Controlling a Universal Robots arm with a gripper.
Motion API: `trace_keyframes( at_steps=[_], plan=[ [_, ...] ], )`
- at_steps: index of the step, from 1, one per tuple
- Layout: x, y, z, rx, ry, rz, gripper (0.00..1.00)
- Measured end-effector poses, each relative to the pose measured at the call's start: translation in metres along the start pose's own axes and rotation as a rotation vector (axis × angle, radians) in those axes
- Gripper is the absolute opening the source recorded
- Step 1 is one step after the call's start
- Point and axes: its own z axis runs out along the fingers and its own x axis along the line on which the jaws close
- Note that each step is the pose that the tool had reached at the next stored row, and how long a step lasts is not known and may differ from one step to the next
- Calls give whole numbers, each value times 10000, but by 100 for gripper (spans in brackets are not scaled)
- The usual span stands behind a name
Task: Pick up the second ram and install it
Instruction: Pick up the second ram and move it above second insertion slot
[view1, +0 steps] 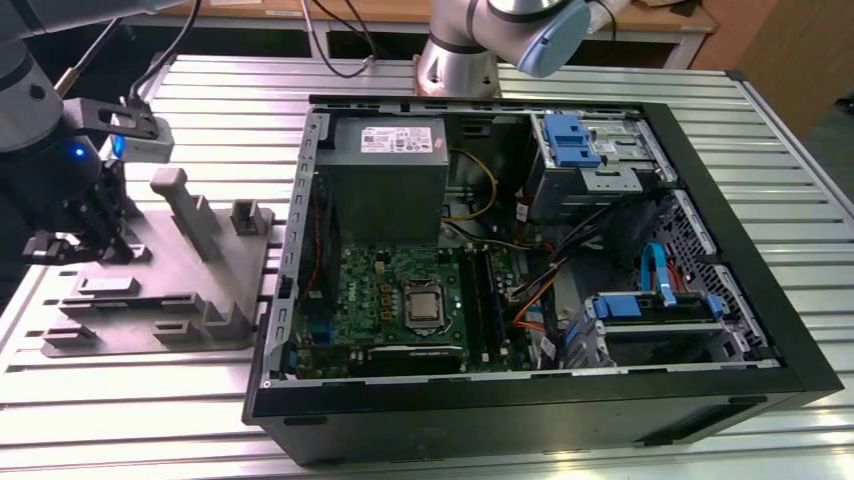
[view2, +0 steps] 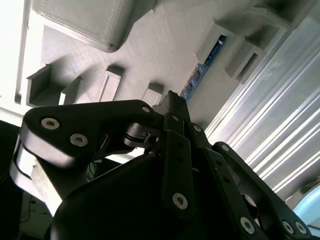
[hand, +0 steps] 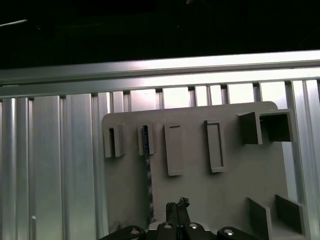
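Observation:
The second ram (hand: 148, 175) is a thin dark stick standing on edge on the grey fixture plate (hand: 225, 190), one end in a slot block. In the second wrist view the second ram (view2: 202, 70) shows a blue-tinted face between two grey blocks. My gripper (hand: 178, 207) hangs above the plate just beside the stick, its fingertips (view2: 172, 97) together and holding nothing. In the exterior view my gripper (view1: 74, 240) is over the fixture plate (view1: 160, 300), at the exterior view's left of the open computer case (view1: 534, 400).
The green board (view1: 400, 290) lies inside the case, with long black sockets (view1: 489, 295) beside the processor. Grey upright blocks (view1: 180, 205) rise from the fixture plate. A power supply (view1: 387, 150), blue drive cages (view1: 574, 140) and cables crowd the case. Ribbed aluminium tabletop (view1: 134, 420) surrounds everything.

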Motion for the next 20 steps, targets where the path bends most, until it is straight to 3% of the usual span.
trace_keyframes(
  at_steps=[1,3,6,9,13,17,20],
  plan=[
    [0,0,0,5,48,-4,10],
    [1,0,0,3,56,-6,10],
    [9,3,5,58,-104,-22,10],
    [43,6,17,121,-200,-45,10],
    [119,9,34,132,-343,-60,10],
    [200,10,52,123,-454,-64,10],
    [259,8,67,121,-495,-66,10]
  ],
)
